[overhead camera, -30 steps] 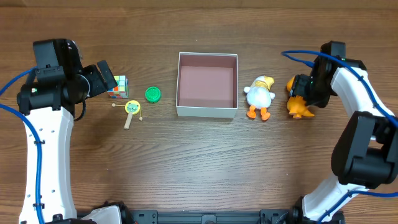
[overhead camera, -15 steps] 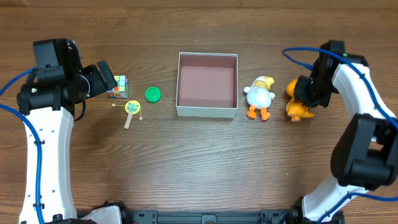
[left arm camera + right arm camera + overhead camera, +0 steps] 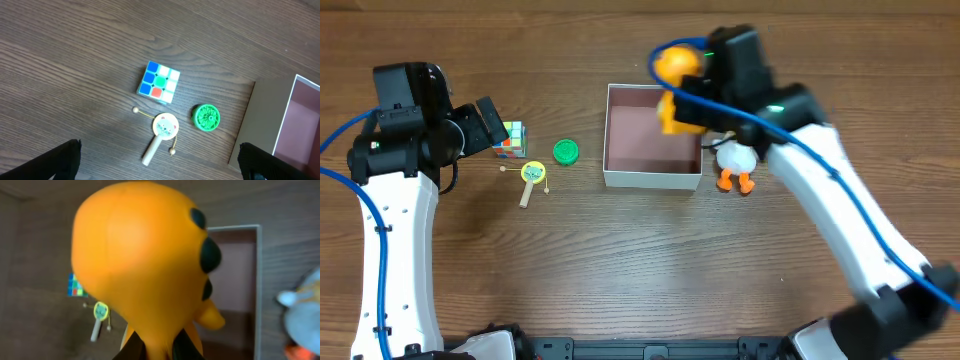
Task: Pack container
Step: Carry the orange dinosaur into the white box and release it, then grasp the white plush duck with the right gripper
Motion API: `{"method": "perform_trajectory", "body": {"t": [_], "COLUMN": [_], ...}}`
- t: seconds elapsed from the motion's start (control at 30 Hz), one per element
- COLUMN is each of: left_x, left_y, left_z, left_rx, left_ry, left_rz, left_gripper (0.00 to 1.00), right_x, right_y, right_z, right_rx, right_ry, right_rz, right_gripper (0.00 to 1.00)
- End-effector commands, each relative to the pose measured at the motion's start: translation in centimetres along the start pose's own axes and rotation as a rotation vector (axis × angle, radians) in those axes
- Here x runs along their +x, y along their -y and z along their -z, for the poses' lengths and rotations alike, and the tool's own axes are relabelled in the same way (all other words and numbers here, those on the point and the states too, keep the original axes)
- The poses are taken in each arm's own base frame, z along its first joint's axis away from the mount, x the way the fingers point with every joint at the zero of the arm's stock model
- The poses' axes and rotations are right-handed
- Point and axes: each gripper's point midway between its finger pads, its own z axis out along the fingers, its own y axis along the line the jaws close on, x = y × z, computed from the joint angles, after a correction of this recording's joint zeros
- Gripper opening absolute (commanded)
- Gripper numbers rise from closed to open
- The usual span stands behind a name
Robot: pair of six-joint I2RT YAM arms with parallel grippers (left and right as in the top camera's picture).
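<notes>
The container (image 3: 652, 180), a square white-walled box with a pinkish-brown inside, sits mid-table. An orange round-headed toy (image 3: 676, 75) hangs above its far right part, with my right gripper (image 3: 690, 100) shut on it. In the right wrist view the orange toy (image 3: 140, 260) fills the frame, its middle pinched between the right gripper's (image 3: 160, 347) dark fingers, and the container (image 3: 235, 275) lies below. My left gripper (image 3: 490, 125) stands open and empty over the table's left side, its fingers (image 3: 60, 160) wide apart in the left wrist view.
A white duck toy (image 3: 737, 158) stands just right of the container. Left of it lie a green disc (image 3: 566, 151), a small rattle drum (image 3: 533, 177) and a colour cube (image 3: 509, 140). The left wrist view shows the cube (image 3: 158, 82), disc (image 3: 206, 117), rattle (image 3: 162, 130) and container wall (image 3: 260, 125).
My right gripper closed on the orange toy at the table's right, lifted it and swung left over the container. The left arm has not moved.
</notes>
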Motion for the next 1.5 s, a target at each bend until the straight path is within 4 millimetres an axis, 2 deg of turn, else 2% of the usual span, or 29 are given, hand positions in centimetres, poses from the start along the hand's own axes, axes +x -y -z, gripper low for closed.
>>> {"method": "perform_trajectory", "body": {"t": [0.0,0.07,0.13,0.2,0.27,0.37,0.47,0.53,0.57,0.63,0.73,0.83,0.93,1.03,1.13,1.2,1.27,1.37,1.47], "left_x": [-0.9,-0.9,-0.9,-0.9,-0.9,-0.9,-0.9,-0.9,-0.9,-0.9,-0.9,-0.9,-0.9,-0.9,-0.9,-0.9,-0.9,-0.9,-0.9], "left_y": [0.0,0.0,0.0,0.0,0.0,0.0,0.0,0.0,0.0,0.0,0.0,0.0,0.0,0.0,0.0,0.0,0.0,0.0,0.0], "left_z": [0.7,0.7,0.7,0.7,0.7,0.7,0.7,0.7,0.7,0.7,0.7,0.7,0.7,0.7,0.7,0.7,0.7,0.7,0.7], "left_rx": [0.001,0.001,0.001,0.001,0.001,0.001,0.001,0.001,0.001,0.001,0.001,0.001,0.001,0.001,0.001,0.001,0.001,0.001,0.001], "left_ry": [0.029,0.029,0.029,0.029,0.029,0.029,0.029,0.029,0.029,0.029,0.029,0.029,0.029,0.029,0.029,0.029,0.029,0.029,0.029], "left_rz": [-0.028,-0.028,-0.028,-0.028,-0.028,-0.028,-0.028,-0.028,-0.028,-0.028,-0.028,-0.028,-0.028,-0.028,-0.028,-0.028,-0.028,-0.028,-0.028], "left_gripper": [1.00,1.00,1.00,1.00,1.00,1.00,1.00,1.00,1.00,1.00,1.00,1.00,1.00,1.00,1.00,1.00,1.00,1.00,1.00], "right_x": [1.9,3.5,4.4,5.2,5.8,6.8,7.2,7.0,7.0,6.9,6.4,5.1,3.1,-0.3,-3.7,-5.0,-5.3,-4.8,-3.3], "right_y": [-0.3,0.0,0.4,1.1,1.3,1.3,0.9,0.8,0.4,-0.3,-0.2,0.1,0.0,-0.7,-0.2,1.9,5.4,11.7,16.6], "right_z": [-5.5,-8.1,-9.9,-12.0,-13.5,-14.9,-15.6,-15.6,-15.7,-15.7,-15.6,-14.7,-12.6,-8.2,-2.1,1.6,3.6,4.5,3.6], "right_rx": [0.045,0.071,0.091,0.106,0.103,0.086,0.060,0.053,0.034,-0.004,-0.008,-0.016,-0.024,-0.028,0.009,0.076,0.172,0.327,0.404], "right_ry": [-0.046,-0.095,-0.121,-0.144,-0.164,-0.200,-0.217,-0.212,-0.214,-0.215,-0.205,-0.193,-0.154,-0.053,0.047,0.084,0.083,0.025,-0.065], "right_rz": [-0.058,-0.102,-0.130,-0.143,-0.145,-0.150,-0.151,-0.148,-0.128,-0.076,-0.062,-0.043,-0.002,0.073,0.096,0.073,0.022,-0.072,-0.162], "right_gripper": [0.11,0.11,0.11,0.18,0.19,0.20,0.23,0.36,0.49,0.61,0.65,0.66,0.66,0.66,0.69,0.70,0.70,0.73,0.73]}}
